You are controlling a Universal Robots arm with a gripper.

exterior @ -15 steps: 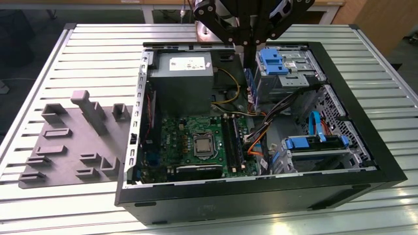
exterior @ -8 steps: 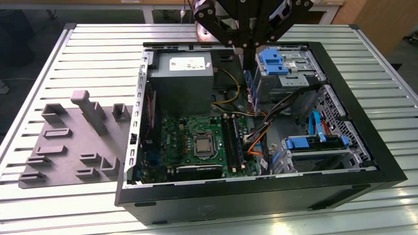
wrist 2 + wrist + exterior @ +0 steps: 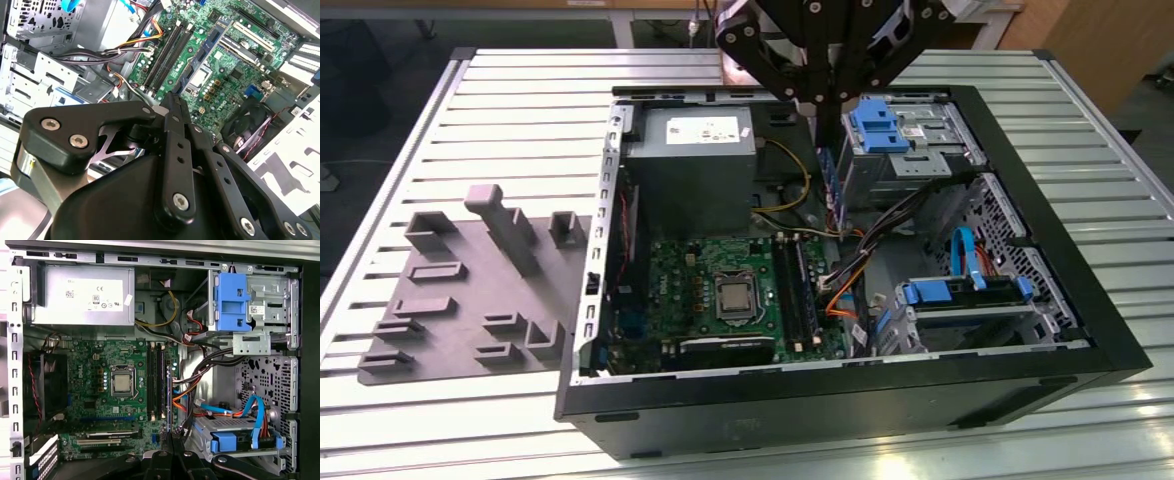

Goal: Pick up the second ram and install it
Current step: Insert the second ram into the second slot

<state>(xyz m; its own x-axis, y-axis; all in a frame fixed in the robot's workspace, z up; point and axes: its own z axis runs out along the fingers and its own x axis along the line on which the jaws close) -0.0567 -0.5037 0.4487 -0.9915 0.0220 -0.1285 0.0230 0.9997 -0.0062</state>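
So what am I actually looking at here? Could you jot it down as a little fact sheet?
setting: open computer case lying on a slatted table
gripper: above the case, fingers closed on the second ram
second ram: held edge-on in the air, not seated in the motherboard
beside the case: grey moulded tray, at the exterior view's left

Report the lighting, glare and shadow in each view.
Exterior view: the table slats gleam, the computer case interior lies shaded. Second wrist view: the gripper looms dark, the metal panel beside the motherboard is washed out white. First wrist view: the power supply is brightest, the fan sits in shadow.
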